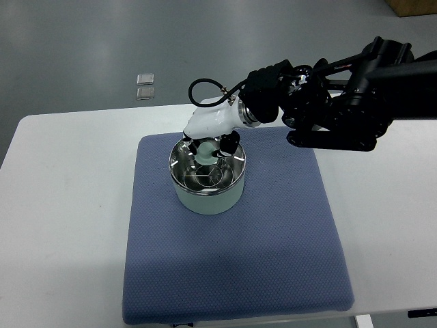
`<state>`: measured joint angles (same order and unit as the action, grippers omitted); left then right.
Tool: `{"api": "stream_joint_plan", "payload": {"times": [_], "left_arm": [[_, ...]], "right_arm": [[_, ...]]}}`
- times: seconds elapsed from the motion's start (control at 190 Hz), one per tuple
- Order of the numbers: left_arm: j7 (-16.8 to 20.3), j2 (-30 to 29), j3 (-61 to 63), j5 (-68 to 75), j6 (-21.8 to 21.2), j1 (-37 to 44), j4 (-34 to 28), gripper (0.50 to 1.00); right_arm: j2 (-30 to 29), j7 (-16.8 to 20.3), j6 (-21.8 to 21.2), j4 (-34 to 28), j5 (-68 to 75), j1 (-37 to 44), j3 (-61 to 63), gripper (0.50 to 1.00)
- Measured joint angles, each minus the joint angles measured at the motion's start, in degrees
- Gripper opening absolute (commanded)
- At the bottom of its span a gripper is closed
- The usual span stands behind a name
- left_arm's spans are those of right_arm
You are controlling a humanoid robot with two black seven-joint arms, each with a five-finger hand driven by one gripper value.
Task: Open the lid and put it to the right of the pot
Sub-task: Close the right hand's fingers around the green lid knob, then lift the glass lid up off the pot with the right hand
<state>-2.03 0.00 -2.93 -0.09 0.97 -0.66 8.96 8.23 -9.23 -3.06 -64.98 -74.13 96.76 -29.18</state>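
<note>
One glossy white right hand [210, 139] grips the round pot's [207, 197] glass lid [207, 167].

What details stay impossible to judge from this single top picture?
- Top view: whether the right hand really pinches the lid knob; its own fingers cover the contact.
- Whether the glass lid has lifted off the pot; the steep angle hides any gap.
- The left arm: outside the picture.

Lab: white table [61, 205] with a blue mat, grey floor [102, 48]
</note>
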Motion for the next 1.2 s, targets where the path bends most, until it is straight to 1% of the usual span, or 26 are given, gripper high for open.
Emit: {"api": "stream_joint_plan", "payload": {"times": [0.679, 0.684, 0.694, 0.831, 0.889, 0.973, 1.0, 1.042, 1.094, 1.099, 1.11, 1.199], "left_arm": [[0.02, 0.0, 0.02, 0.0, 0.0, -0.01, 0.0, 1.0], [0.02, 0.0, 0.02, 0.0, 0.0, -0.01, 0.0, 1.0], [0.02, 0.0, 0.02, 0.0, 0.0, -0.01, 0.0, 1.0], [0.02, 0.0, 0.02, 0.0, 0.0, 0.0, 0.0, 1.0], [0.01, 0.0, 0.02, 0.0, 0.0, 0.0, 0.0, 1.0], [0.02, 0.0, 0.02, 0.0, 0.0, 0.01, 0.0, 1.0], [0.02, 0.0, 0.02, 0.0, 0.0, 0.01, 0.0, 1.0], [0.02, 0.0, 0.02, 0.0, 0.0, 0.02, 0.0, 1.0], [0.01, 0.0, 0.02, 0.0, 0.0, 0.01, 0.0, 1.0], [0.01, 0.0, 0.02, 0.0, 0.0, 0.02, 0.0, 1.0], [0.01, 0.0, 0.02, 0.0, 0.0, 0.02, 0.0, 1.0], [0.01, 0.0, 0.02, 0.0, 0.0, 0.02, 0.0, 1.0]], "right_arm": [[0.13, 0.2, 0.07, 0.12, -0.45, -0.18, -0.09, 0.646], [0.13, 0.2, 0.07, 0.12, -0.45, -0.18, -0.09, 0.635], [0.11, 0.21, 0.07, 0.12, -0.44, -0.18, -0.09, 0.631], [0.04, 0.31, 0.11, 0.14, -0.41, -0.25, -0.09, 0.613], [0.03, 0.33, 0.12, 0.17, -0.41, -0.26, -0.09, 0.586], [0.03, 0.35, 0.12, 0.21, -0.41, -0.26, -0.09, 0.568], [0.03, 0.35, 0.12, 0.24, -0.41, -0.26, -0.09, 0.543], [0.03, 0.35, 0.14, 0.27, -0.41, -0.26, -0.09, 0.525], [0.03, 0.35, 0.16, 0.3, -0.41, -0.26, -0.09, 0.525], [0.03, 0.35, 0.17, 0.31, -0.41, -0.26, -0.09, 0.505], [0.03, 0.35, 0.18, 0.31, -0.41, -0.26, -0.09, 0.5], [0.03, 0.35, 0.34, 0.36, -0.41, -0.26, -0.09, 0.5]]}}
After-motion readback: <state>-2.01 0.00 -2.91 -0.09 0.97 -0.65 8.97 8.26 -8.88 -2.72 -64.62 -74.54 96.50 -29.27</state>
